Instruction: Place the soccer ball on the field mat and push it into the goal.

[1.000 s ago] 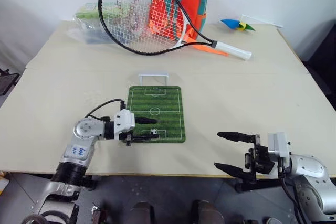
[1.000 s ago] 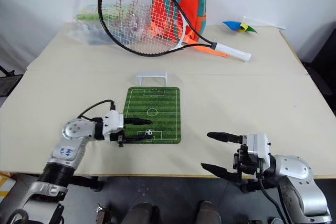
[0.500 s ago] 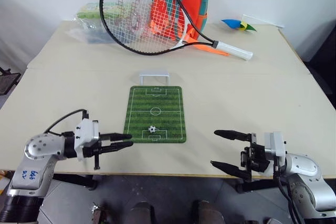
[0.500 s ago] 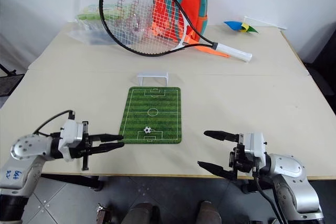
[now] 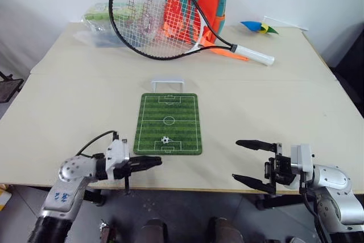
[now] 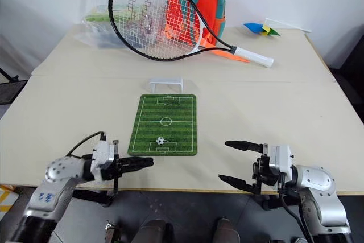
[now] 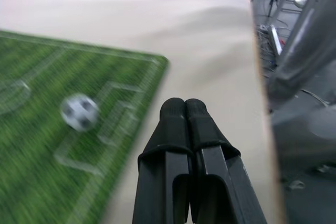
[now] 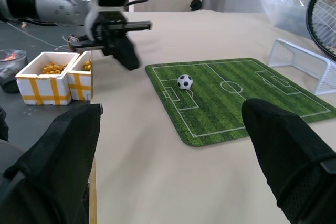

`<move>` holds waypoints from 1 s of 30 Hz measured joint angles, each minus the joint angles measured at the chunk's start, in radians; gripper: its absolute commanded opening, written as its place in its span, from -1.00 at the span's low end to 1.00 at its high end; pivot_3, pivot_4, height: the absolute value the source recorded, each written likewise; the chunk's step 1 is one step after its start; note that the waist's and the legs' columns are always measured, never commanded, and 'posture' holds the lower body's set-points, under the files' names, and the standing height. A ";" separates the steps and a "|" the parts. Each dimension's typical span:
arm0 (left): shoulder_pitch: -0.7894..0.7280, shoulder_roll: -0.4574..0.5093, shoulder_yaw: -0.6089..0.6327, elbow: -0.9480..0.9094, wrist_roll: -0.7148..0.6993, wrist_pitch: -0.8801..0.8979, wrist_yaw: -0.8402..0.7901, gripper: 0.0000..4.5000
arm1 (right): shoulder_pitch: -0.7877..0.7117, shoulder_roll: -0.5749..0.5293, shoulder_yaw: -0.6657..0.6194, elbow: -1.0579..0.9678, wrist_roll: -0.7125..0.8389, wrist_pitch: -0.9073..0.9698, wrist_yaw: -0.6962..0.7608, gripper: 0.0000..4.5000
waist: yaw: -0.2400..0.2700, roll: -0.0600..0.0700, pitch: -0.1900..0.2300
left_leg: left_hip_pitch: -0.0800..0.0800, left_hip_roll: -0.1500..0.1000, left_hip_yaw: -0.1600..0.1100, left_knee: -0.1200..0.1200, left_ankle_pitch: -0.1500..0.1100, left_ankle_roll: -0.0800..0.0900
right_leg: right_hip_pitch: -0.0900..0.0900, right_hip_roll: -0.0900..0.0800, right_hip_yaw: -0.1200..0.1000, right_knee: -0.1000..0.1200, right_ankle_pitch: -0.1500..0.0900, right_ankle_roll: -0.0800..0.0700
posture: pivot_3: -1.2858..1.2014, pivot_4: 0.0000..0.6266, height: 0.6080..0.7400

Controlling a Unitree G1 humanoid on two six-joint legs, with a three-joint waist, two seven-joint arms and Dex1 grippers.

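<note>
- The counter (image 5: pixel 68 106) is big and tan. It holds all the things.
- At the far side of the counter a tennis racket (image 5: pixel 165 18) leans on an orange and teal backpack (image 5: pixel 199 4). They are not part of this job.
- The field mat (image 5: pixel 168 123) lies flat in the middle of the counter, with its short end toward the robot.
- The goal (image 5: pixel 166 84) stands just past the far end of the mat. It is a little white frame, and it has nothing in it.
- The right pincer (image 5: pixel 250 163) hangs over the near edge of the counter, to the right of the mat. Its two fingers are spread wide and hold nothing.
- The left pincer (image 5: pixel 149 162) is low, by the near left corner of the mat. Its two fingers are pressed tight together and hold nothing. Its tip points toward the mat.
- The soccer ball (image 5: pixel 165 139) sits on the mat, in the near half, close to the near painted box. Nothing is touching it.
- So the first part looks done: the ball is on the mat.
- The second part is not done yet. The ball must be pushed the long way up the mat and into the goal.
- I think the closed left pincer is the one set to give that push.
</note>
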 measured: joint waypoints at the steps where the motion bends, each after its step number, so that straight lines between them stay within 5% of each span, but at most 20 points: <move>1: -0.024 -0.006 -0.008 0.022 0.011 0.001 0.009 -0.98 | 0.003 0.000 -0.001 0.000 0.000 0.000 -0.002 1.00 | -0.001 0.000 0.000 | 0.000 0.000 0.000 0.000 0.000 0.000 | 0.000 0.000 0.000 0.000 0.000 0.000 | 0.03 -0.52 1.00; 11: -0.258 -0.107 -0.088 0.303 0.123 -0.006 0.071 -0.98 | 0.047 0.002 -0.017 -0.048 0.001 0.009 -0.055 1.00 | 0.007 0.000 0.000 | 0.000 0.000 0.000 0.001 0.000 0.000 | 0.000 0.000 0.000 0.000 0.000 0.000 | 0.03 -0.52 1.00; 19: -0.486 -0.188 0.022 0.504 0.115 -0.101 0.225 -0.98 | 0.046 0.086 -0.021 -0.062 -0.038 -0.021 -0.179 1.00 | -0.012 -0.001 0.000 | 0.000 0.000 0.001 0.000 0.000 0.000 | 0.000 0.000 0.000 -0.001 0.000 0.001 | 0.03 -0.52 1.00; 24: -0.405 -0.116 0.091 0.362 0.031 -0.091 0.148 -0.98 | 0.030 0.126 -0.026 -0.061 -0.049 -0.032 -0.272 1.00 | -0.018 -0.001 0.000 | -0.001 0.000 0.001 0.000 0.000 0.000 | 0.000 0.000 0.000 -0.001 0.000 0.001 | 0.03 -0.52 1.00; 30: -0.078 0.164 0.329 0.222 -0.034 0.013 0.099 -0.98 | -0.006 0.192 -0.027 0.005 -0.065 -0.088 -0.320 1.00 | -0.048 0.001 0.002 | 0.001 0.001 0.002 -0.003 0.000 0.000 | -0.002 0.001 0.003 -0.001 0.000 0.000 | 0.03 -0.52 1.00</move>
